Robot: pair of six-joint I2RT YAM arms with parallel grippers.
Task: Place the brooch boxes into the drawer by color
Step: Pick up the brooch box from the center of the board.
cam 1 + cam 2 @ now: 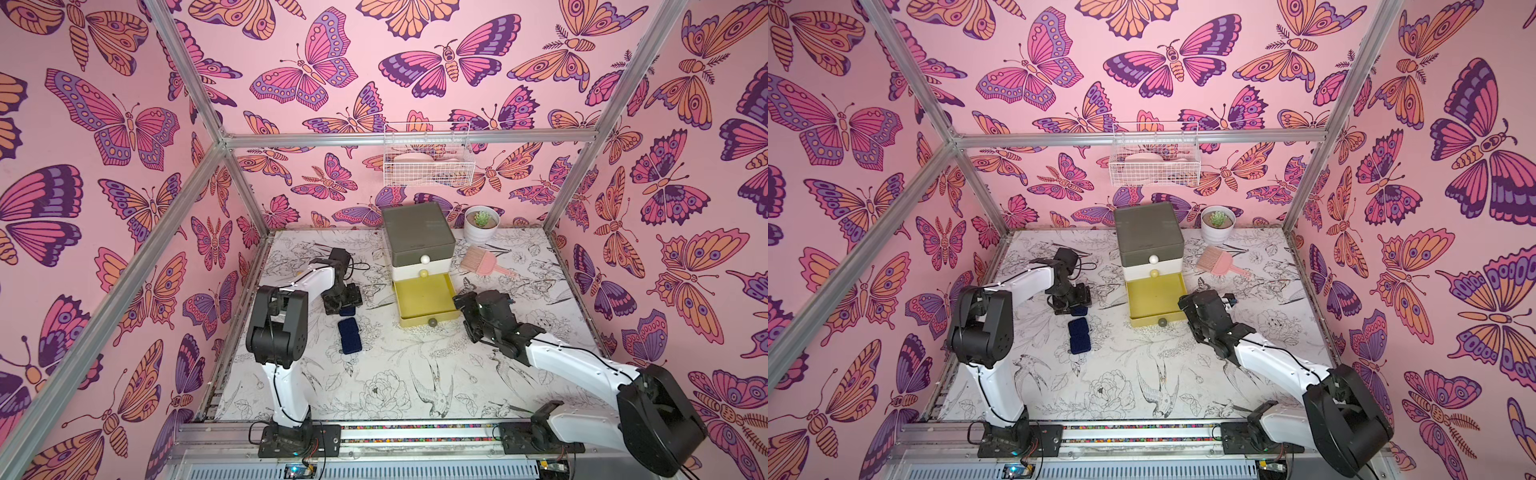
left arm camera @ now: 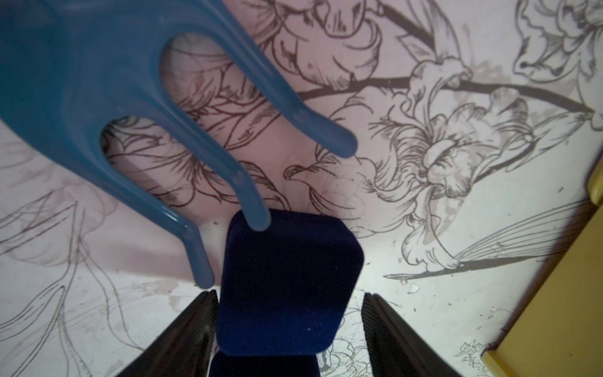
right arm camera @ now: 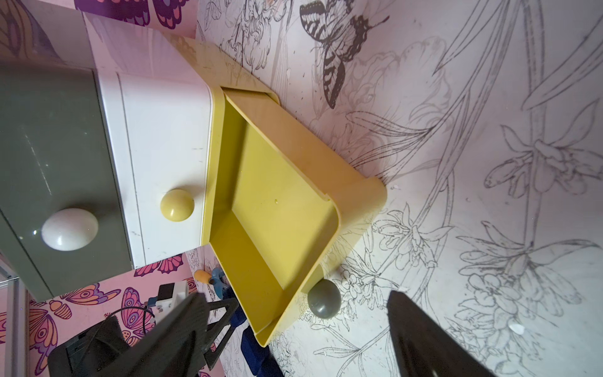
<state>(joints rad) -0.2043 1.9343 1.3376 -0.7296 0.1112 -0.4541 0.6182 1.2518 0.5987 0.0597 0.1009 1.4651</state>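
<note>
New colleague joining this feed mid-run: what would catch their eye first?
Probably the loud pink butterfly wallpaper covering the walls. Next, the three-tier drawer chest at the back of the table, its yellow bottom drawer pulled out and empty. Then the left gripper, jaws open astride a navy brooch box left of that drawer, more navy boxes lying just beside it.
</note>
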